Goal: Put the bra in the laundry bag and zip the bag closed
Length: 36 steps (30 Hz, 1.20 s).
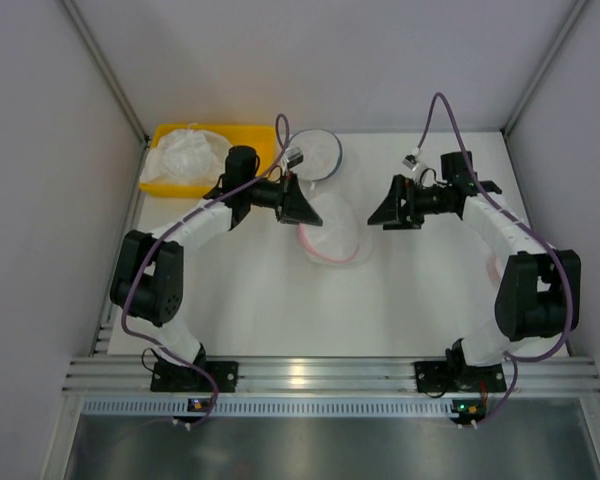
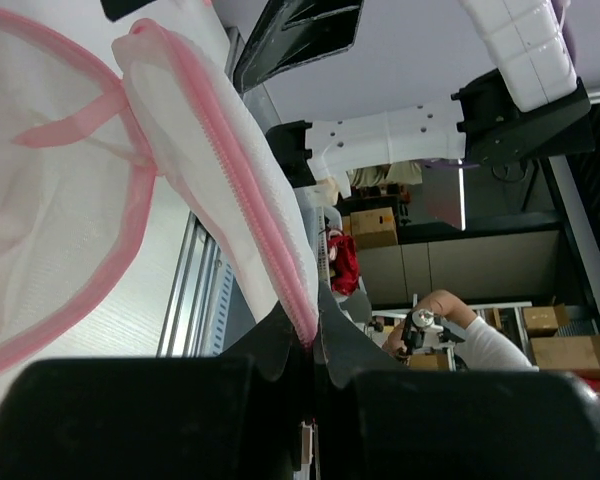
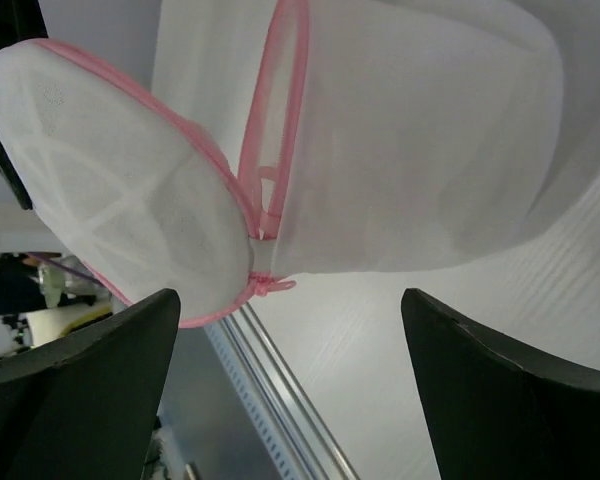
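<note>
The laundry bag (image 1: 336, 240), white mesh with a pink rim, lies mid-table with its lid open. My left gripper (image 1: 313, 208) is shut on the pink zip edge (image 2: 270, 250) of the raised lid, pinching it between the fingertips (image 2: 280, 345). In the right wrist view the lid (image 3: 120, 210) stands up beside the bulging bag body (image 3: 420, 140), and a pink zip puller (image 3: 272, 286) hangs at the hinge. My right gripper (image 1: 380, 217) is open and empty, just right of the bag, with the puller ahead of its jaws (image 3: 290, 300). The bra does not show clearly; the bag body is opaque white.
A yellow bin (image 1: 168, 186) holding white fabric (image 1: 187, 155) sits at the back left. A round white bag with a dark rim (image 1: 318, 152) lies behind the left gripper. Grey walls enclose the table on three sides; an aluminium rail (image 1: 310, 375) runs along the near edge.
</note>
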Each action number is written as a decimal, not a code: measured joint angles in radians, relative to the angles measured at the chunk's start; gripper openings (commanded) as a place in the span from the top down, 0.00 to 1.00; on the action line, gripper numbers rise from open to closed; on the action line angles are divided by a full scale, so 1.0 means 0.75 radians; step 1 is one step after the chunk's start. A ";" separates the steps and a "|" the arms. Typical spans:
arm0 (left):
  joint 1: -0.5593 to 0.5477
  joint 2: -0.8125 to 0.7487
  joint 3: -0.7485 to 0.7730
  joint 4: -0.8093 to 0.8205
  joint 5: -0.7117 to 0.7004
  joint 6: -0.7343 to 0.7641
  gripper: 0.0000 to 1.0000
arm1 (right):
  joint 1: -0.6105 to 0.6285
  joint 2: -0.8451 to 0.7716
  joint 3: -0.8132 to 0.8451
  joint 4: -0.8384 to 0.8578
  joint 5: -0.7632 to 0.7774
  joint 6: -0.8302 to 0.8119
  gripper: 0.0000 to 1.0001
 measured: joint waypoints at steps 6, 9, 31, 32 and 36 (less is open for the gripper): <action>-0.005 0.066 0.001 0.004 0.092 0.086 1.00 | 0.000 0.015 -0.195 0.250 -0.186 0.213 0.14; -0.012 0.098 0.008 0.004 0.123 0.106 1.00 | 0.001 0.015 -0.252 0.395 -0.255 0.319 0.15; -0.051 0.343 0.223 0.005 0.182 0.163 1.00 | 0.054 0.202 -0.269 0.621 -0.446 0.340 0.77; -0.047 0.355 0.223 0.004 0.189 0.163 1.00 | 0.053 0.202 -0.268 0.614 -0.453 0.330 0.85; 0.007 0.413 0.230 0.003 0.199 0.169 0.98 | 0.054 0.202 -0.247 0.539 -0.469 0.269 1.00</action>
